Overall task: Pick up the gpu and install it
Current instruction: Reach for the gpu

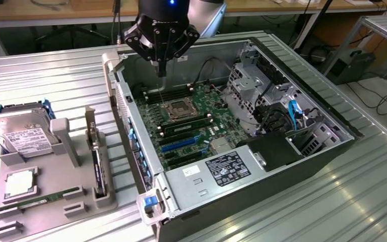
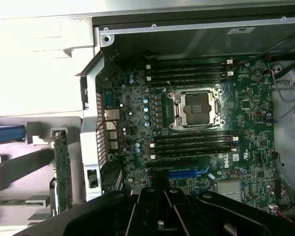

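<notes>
The gpu (image 1: 98, 169) stands on edge in a slot of the grey holder (image 1: 52, 222) at the exterior view's left, its silver bracket at the far end. In the wrist view the gpu (image 2: 64, 169) appears edge-on beside the case wall. My gripper (image 1: 161, 70) hangs over the far end of the open computer case (image 1: 328, 126), above the motherboard (image 1: 187, 126). Its fingers are shut to a narrow point with nothing between them. It is well apart from the gpu. A blue expansion slot (image 1: 180, 142) lies on the board, and in the wrist view this slot (image 2: 187, 173) sits near my gripper body (image 2: 162, 211).
The holder also carries a silver hard drive (image 1: 22, 133), a processor chip (image 1: 20, 182) and a green memory stick (image 1: 42, 200). Inside the case are the power supply (image 1: 227, 166), a drive cage (image 1: 251, 91) and cables. The case's side wall (image 1: 123, 116) stands between holder and board.
</notes>
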### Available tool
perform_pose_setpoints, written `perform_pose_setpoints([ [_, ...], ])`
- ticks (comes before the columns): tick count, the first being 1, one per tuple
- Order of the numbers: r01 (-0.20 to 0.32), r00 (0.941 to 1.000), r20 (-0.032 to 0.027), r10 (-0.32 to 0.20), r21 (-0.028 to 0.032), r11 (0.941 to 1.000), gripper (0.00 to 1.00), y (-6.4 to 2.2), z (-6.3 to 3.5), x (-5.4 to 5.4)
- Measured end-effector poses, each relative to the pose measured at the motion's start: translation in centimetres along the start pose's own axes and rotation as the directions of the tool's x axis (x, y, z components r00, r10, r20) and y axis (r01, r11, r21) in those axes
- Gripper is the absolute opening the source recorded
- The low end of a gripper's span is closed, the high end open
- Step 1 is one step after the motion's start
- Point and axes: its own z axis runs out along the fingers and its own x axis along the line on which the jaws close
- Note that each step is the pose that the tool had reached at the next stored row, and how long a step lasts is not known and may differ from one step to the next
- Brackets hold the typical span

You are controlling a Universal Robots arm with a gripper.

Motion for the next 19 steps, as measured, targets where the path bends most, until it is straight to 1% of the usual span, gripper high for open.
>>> perform_pose_setpoints([
  [19, 0.0, 1.0, 0.0, 0.0, 0.0, 1.0, 0.11, -0.03, -0.01, 0.45],
])
